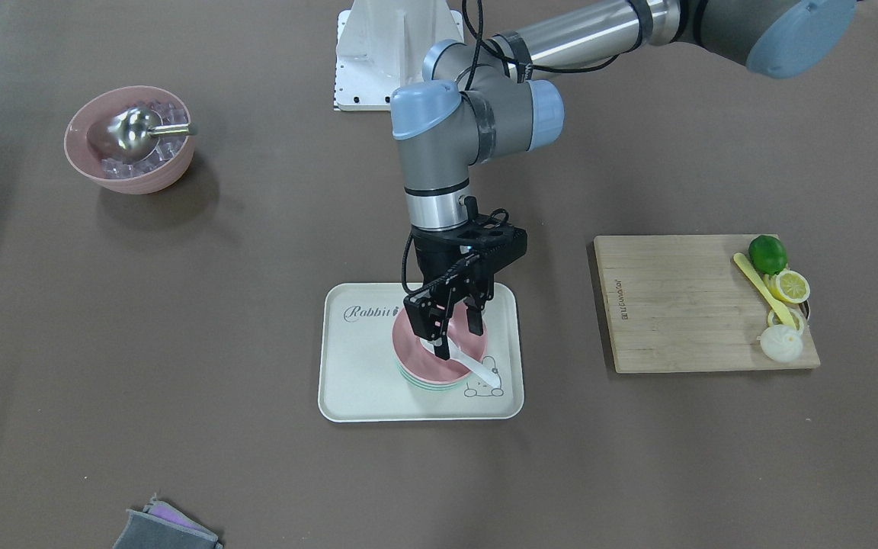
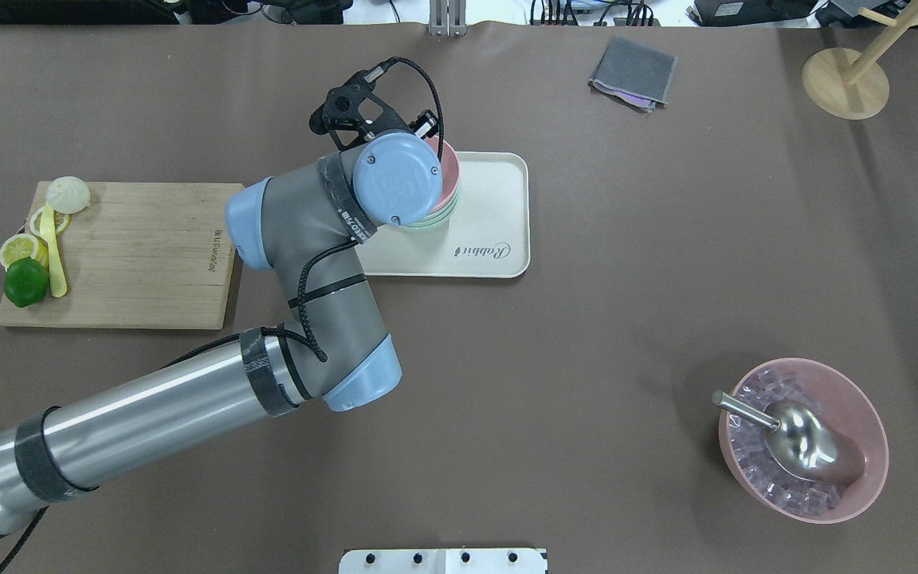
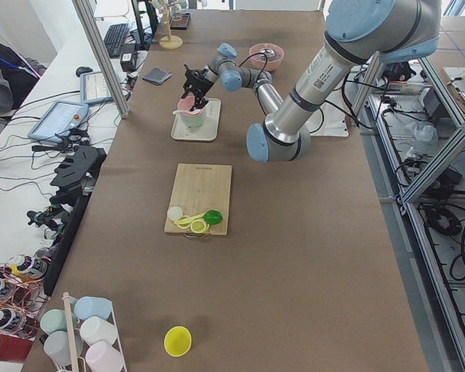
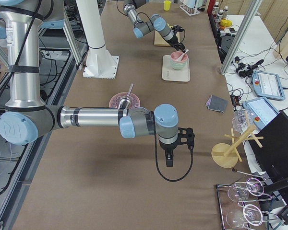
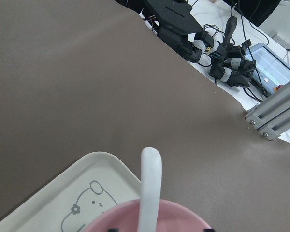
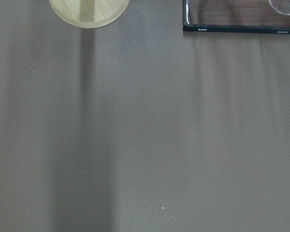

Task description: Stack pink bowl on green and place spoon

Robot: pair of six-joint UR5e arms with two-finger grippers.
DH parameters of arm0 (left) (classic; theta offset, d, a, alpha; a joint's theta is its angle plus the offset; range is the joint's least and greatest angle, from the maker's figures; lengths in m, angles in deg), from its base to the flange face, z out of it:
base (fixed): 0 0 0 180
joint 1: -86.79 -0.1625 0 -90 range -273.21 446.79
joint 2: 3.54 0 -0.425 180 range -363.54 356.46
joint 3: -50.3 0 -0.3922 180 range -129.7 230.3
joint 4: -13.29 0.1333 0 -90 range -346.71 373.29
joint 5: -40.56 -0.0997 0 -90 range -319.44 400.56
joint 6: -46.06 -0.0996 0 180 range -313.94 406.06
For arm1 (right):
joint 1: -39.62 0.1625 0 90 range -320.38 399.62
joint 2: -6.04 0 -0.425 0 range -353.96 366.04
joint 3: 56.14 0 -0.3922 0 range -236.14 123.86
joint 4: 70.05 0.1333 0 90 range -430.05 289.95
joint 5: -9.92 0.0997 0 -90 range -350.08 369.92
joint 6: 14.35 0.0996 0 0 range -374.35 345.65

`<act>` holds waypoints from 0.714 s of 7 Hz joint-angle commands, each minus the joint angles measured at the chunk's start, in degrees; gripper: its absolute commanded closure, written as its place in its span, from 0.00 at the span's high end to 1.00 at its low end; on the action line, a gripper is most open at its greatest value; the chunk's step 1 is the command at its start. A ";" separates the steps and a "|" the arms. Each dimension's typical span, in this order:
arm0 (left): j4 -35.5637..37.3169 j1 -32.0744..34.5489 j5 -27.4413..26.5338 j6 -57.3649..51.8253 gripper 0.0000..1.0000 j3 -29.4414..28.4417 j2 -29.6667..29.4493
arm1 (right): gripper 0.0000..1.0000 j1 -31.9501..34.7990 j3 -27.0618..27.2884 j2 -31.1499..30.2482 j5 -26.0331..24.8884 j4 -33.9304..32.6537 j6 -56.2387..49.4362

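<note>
A pink bowl (image 1: 411, 345) sits stacked on a green bowl (image 1: 431, 387) on the cream "Rabbit" tray (image 1: 355, 381). A white spoon (image 1: 485, 371) lies in the pink bowl with its handle leaning out over the rim; it also shows in the left wrist view (image 5: 150, 193). My left gripper (image 1: 454, 335) hangs just above the pink bowl, its fingers apart, so it is open, with the spoon's end just under them. My right gripper (image 4: 169, 160) shows only in the exterior right view, far from the tray; I cannot tell if it is open or shut.
A wooden cutting board (image 1: 675, 305) holds a lime, lemon slices, a yellow utensil and an onion. A larger pink bowl of ice cubes (image 1: 130, 137) holds a metal scoop. A grey cloth (image 1: 165, 530) and a wooden stand (image 2: 845, 80) lie at the table's far side.
</note>
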 commanded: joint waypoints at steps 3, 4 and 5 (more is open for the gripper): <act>6.98 5.93 15.21 -34.80 0.98 21.86 18.34 | 1.00 -0.03 -0.39 0.44 0.06 0.00 0.00; 7.19 8.66 18.57 -41.32 0.98 23.62 23.59 | 1.00 -0.03 -0.48 0.44 0.06 0.00 0.00; 7.02 13.74 22.61 -53.48 0.98 25.55 29.12 | 1.00 -0.03 -0.48 0.44 0.06 0.00 0.00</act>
